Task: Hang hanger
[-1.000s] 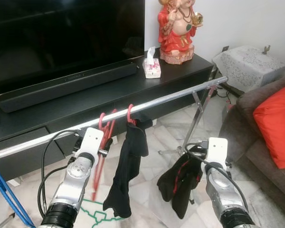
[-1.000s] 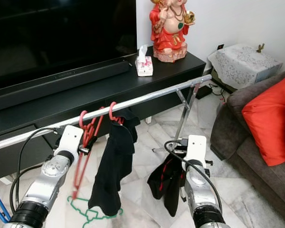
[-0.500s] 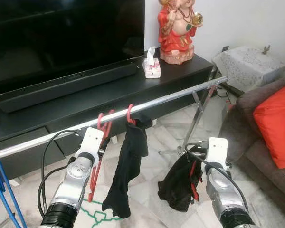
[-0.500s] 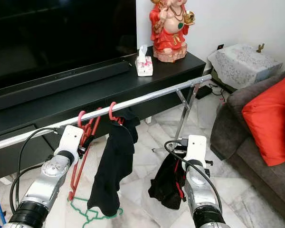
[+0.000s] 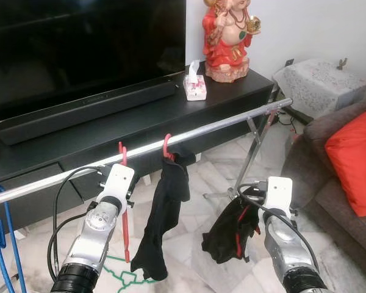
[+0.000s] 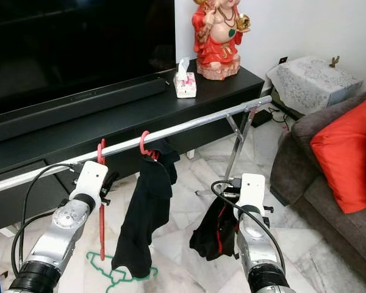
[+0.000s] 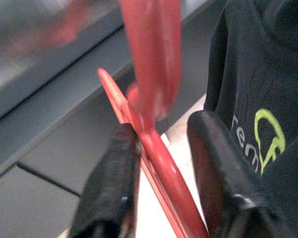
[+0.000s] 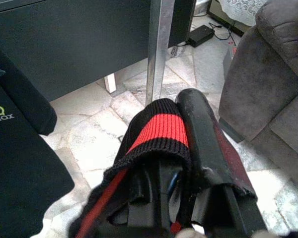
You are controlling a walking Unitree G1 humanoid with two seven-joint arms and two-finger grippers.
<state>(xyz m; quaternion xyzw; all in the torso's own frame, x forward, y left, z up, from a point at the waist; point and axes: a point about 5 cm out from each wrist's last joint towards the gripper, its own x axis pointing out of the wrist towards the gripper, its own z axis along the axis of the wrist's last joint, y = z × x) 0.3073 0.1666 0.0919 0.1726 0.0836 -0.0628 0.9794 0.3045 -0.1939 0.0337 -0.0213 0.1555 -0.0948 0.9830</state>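
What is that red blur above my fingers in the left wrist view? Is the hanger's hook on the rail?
Observer: Yes. From the head views, the hanger has its hook over the rail.
Operator: Is anything beside it on the rail?
Observer: A second hook sits on the rail to the robot's right of it, carrying a black garment.
Operator: Where is the right arm?
Observer: The right gripper is below the rail, with a black and red garment hanging from it.
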